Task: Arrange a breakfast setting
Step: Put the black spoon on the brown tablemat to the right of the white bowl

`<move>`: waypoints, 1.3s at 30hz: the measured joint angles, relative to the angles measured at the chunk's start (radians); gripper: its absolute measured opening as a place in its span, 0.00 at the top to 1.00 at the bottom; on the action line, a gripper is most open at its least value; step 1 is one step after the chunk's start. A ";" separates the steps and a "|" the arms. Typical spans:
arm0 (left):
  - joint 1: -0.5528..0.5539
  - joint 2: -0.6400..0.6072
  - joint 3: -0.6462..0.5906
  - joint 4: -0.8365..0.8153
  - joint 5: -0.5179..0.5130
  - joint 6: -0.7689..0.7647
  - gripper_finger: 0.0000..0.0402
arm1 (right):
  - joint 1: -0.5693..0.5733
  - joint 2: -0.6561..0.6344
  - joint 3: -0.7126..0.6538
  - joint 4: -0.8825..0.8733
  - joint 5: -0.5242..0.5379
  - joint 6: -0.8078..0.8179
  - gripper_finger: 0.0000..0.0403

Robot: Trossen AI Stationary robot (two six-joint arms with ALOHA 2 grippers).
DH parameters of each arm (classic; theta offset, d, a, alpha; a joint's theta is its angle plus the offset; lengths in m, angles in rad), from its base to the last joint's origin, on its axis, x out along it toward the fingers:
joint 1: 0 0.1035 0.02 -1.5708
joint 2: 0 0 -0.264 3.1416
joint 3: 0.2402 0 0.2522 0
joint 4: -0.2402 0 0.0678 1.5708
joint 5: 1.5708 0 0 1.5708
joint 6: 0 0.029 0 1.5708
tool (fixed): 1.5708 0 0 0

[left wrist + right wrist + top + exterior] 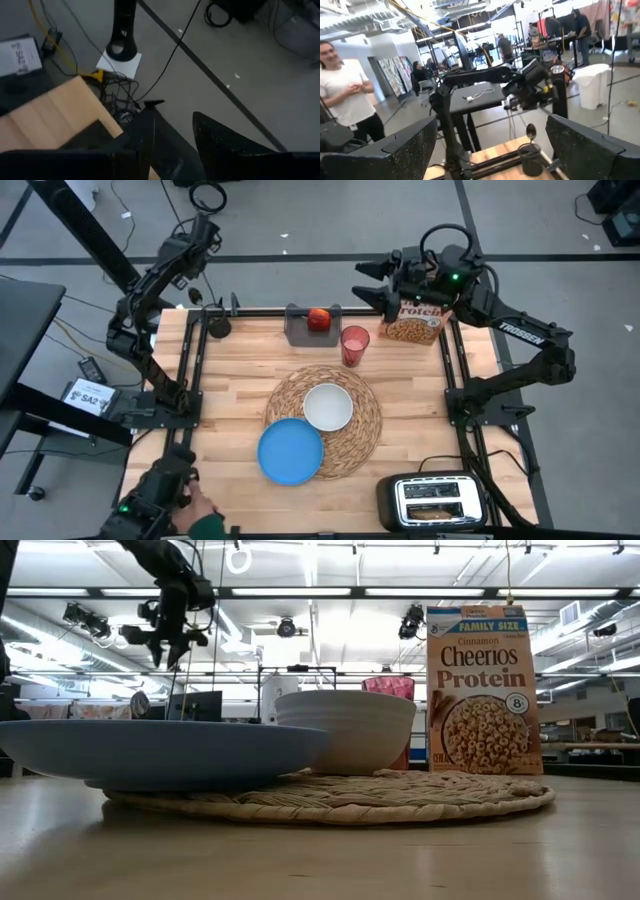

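A Cheerios Protein box [418,322] is stood upright at the worktop's [230,405] one o'clock corner, its long axis vertical and its printed front faced toward six o'clock. The right claw [368,283] is held spread wide and empty well above it. The left claw [205,230] is raised beyond the eleven o'clock corner, partly parted and empty.

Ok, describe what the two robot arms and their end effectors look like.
Both arms are dark, near-black jointed links. The right arm carries white "TROSSEN" lettering on one link, a small green light near its wrist and a looped black cable above it. The right end effector has two broad, flat black fingers with a speckled surface. The left end effector has two plain dark fingers, and thin black cables trail along the left arm.
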 joint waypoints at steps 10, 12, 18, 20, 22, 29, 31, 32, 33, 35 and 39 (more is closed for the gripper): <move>0.057 0.002 0.015 -0.142 0.245 0.128 0.66 | 0.008 0.000 0.000 -0.006 0.032 -0.013 0.07; 0.091 0.001 0.027 -0.154 0.286 0.188 0.67 | 0.008 0.000 0.000 -0.006 0.032 -0.029 0.07; 0.173 0.010 0.031 -0.183 0.341 0.445 0.71 | 0.024 0.001 0.000 -0.036 0.031 -0.038 0.07; 0.181 0.018 0.031 -0.177 0.331 0.581 0.71 | 0.035 0.001 0.000 -0.043 0.028 -0.038 0.07; 0.182 0.031 0.031 -0.174 0.319 0.691 0.72 | 0.045 0.001 0.000 -0.043 0.028 -0.038 0.07; 0.166 0.084 0.031 -0.169 0.338 0.926 0.72 | 0.080 0.001 0.000 -0.062 0.027 -0.010 0.07; 0.156 0.096 0.031 -0.168 0.336 0.955 0.72 | 0.084 0.001 0.000 -0.066 0.028 -0.006 0.07; 0.154 0.101 0.031 -0.165 0.320 0.968 0.72 | 0.087 0.001 0.000 -0.066 0.028 -0.006 0.07; 0.153 0.107 0.031 -0.165 0.302 0.977 0.72 | 0.088 0.001 0.000 -0.066 0.028 -0.005 0.07; 0.148 0.121 0.031 -0.175 0.294 0.999 0.72 | 0.089 0.001 0.000 -0.066 0.027 0.009 0.07; 0.138 0.153 0.031 -0.221 0.281 1.041 0.72 | 0.088 0.001 0.000 -0.068 0.020 0.030 0.07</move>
